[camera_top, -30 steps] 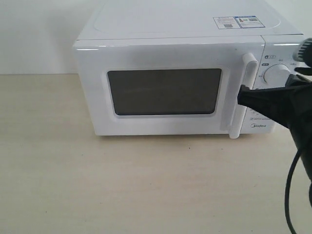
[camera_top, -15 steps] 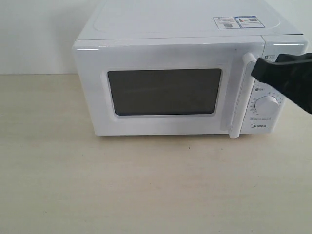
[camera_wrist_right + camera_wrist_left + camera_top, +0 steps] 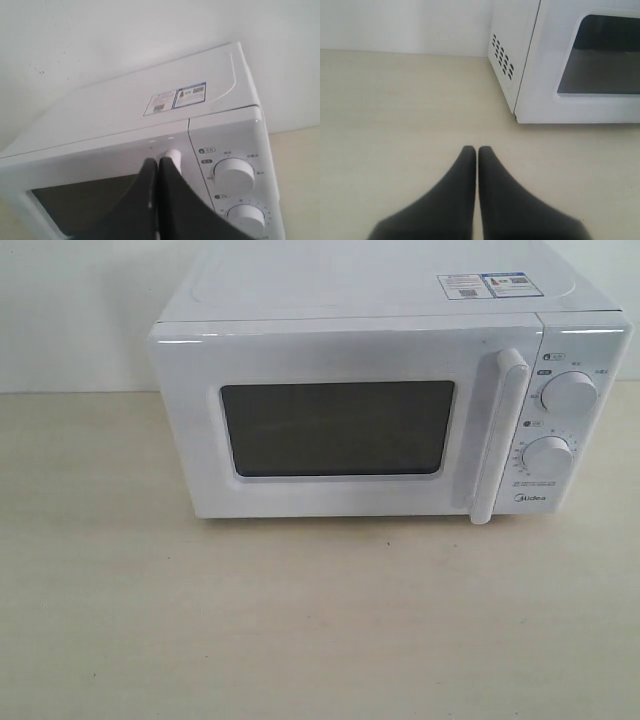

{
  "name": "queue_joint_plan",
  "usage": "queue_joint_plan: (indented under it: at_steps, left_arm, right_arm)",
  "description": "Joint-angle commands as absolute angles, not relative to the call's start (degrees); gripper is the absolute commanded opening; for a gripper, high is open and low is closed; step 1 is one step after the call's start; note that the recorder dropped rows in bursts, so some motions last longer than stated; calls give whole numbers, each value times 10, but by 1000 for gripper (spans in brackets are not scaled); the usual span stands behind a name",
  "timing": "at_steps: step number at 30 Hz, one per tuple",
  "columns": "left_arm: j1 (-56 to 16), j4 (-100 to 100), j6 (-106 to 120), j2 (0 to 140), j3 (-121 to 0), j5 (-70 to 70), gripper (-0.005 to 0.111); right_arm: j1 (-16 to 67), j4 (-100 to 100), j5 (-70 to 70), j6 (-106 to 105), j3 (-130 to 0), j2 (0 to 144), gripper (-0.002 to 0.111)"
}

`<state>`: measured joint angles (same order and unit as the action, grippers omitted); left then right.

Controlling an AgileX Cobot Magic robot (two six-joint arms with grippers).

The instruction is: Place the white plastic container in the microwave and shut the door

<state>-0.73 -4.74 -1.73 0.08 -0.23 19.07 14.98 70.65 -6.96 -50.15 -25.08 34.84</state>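
The white Midea microwave (image 3: 370, 390) stands at the back of the table with its door (image 3: 340, 425) shut and the vertical bar handle (image 3: 497, 435) beside two round dials. No white plastic container shows in any view. My left gripper (image 3: 477, 148) hovers shut and empty over bare table, off the microwave's (image 3: 570, 60) vented side corner. My right gripper (image 3: 158, 161) is shut and empty, raised in front of the microwave (image 3: 150, 110), its tips lined up with the top of the door handle (image 3: 173, 155). Neither gripper appears in the exterior view.
The pale wooden table (image 3: 300, 620) stretches in front of and to the left of the microwave. A white wall (image 3: 80, 300) stands behind it. Stickers (image 3: 484, 285) lie on the microwave's top.
The right arm rose from beside the door handle, passed the upper dial, and left the exterior view to the right. The microwave door stays shut.
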Motion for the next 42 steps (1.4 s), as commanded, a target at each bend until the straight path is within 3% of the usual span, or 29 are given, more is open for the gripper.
queue_joint_plan:
  at_steps: [1, 10, 22, 24, 27, 29, 42]
  left_arm:
    - [-6, -47, -15, 0, 0, 187, 4]
    - [-6, -47, -15, 0, 0, 187, 4]
    - [-6, -47, -15, 0, 0, 188, 4]
    - [-6, -47, -15, 0, 0, 188, 4]
    - [-6, -47, -15, 0, 0, 188, 4]
    - [-6, -47, -15, 0, 0, 188, 4]
    - [-6, -47, -15, 0, 0, 186, 4]
  right_arm:
    - [113, 696, -53, -529, -213, 249, 0]
    - [63, 696, -46, -531, -132, 84, 0]
    - [63, 693, 44, -501, -98, 71, 0]
    - [63, 547, 41, -394, -86, 57, 0]
    - [63, 100, 31, 16, -39, 31, 0]
    - [63, -48, -8, 193, 0, 20, 0]
    - [63, -83, 198, 146, 0, 12, 0]
